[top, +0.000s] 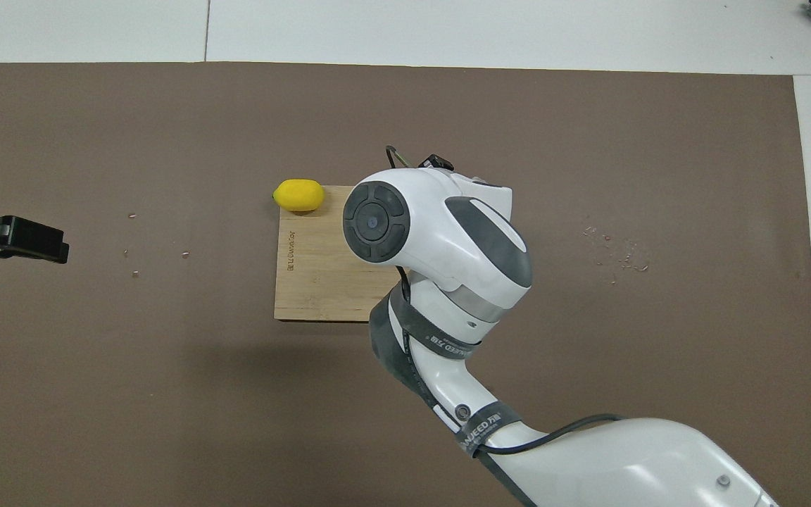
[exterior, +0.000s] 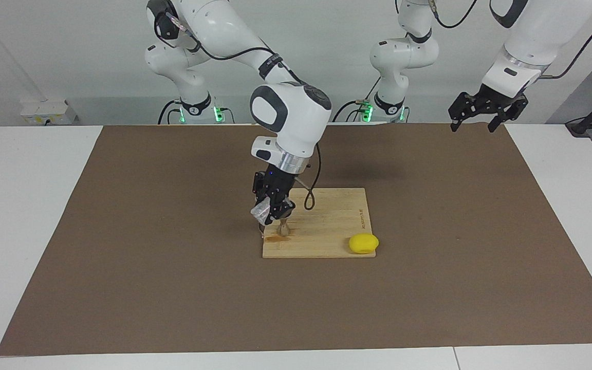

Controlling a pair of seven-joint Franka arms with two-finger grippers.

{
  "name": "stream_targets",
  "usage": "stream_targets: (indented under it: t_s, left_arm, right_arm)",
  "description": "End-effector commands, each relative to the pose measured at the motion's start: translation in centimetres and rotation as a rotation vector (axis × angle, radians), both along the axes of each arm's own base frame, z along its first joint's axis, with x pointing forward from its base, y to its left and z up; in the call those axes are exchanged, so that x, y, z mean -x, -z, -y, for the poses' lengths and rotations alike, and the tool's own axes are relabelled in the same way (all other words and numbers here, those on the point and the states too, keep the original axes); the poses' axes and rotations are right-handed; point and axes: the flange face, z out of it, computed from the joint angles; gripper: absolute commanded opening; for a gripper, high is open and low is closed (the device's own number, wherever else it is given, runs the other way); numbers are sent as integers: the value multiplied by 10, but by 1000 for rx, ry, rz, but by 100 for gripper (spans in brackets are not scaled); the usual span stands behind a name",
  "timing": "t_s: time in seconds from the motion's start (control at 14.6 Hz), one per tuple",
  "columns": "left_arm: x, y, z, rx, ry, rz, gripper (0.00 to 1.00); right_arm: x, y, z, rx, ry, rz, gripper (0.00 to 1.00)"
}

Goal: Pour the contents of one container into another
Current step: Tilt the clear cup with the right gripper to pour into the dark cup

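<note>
Right now the right claw [exterior: 273, 215] is low over the wooden board [exterior: 327, 231], at the board's end toward the right arm, clamped on the glass cup [exterior: 262, 210]. Cup is tilted, hanging off the claw's side, just above and beside the steel jigger [exterior: 284, 229]. Jigger stands upright on the board, at the corner farther from the robots. A brownish wet patch [exterior: 274, 238] sits on the board right beside the jigger's foot.

From overhead the right arm's big wrist joint [top: 377, 222] covers the claw, the cup and the jigger; only the board's bare part [top: 314, 274] shows.

Lemon [exterior: 363, 243] lies at the board's other corner farther from the robots, toward the left arm's end, almost all on the board, just its edge out over the brown mat [exterior: 172, 288]. Well apart from the jigger.

Left claw [exterior: 483, 110] waits up in the air over the mat's edge at the left arm's end of the counter [exterior: 29, 205], fingers spread apart, nothing between them. Overhead it shows only as a dark piece at the frame's edge [top: 11, 238].

A few small specks [top: 613, 246] lie scattered on the mat toward the right arm's end.
</note>
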Motion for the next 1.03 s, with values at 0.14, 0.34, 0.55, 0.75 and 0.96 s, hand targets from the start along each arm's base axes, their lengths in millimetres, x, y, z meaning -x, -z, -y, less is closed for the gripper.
stream_targets:
  t_s: [0.14, 0.34, 0.55, 0.75, 0.96]
  left_arm:
    - [8, -2, -2, -14, -13, -7, 100]
    - [8, -2, -2, -14, -13, -7, 100]
    - [8, -2, -2, -14, -13, -7, 100]
    - [8, -2, -2, -14, -13, -7, 100]
    - [8, -2, -2, -14, -13, -7, 100]
  right_arm:
    - [1, -1, -4, 36, -19, -1, 2]
    - [1, -3, -4, 44, -26, 1, 2]
    - [5, -2, -10, 48, -37, -1, 2]
    - [6, -2, -11, 50, -42, 1, 2]
    - [6, -3, -11, 52, -44, 3, 2]
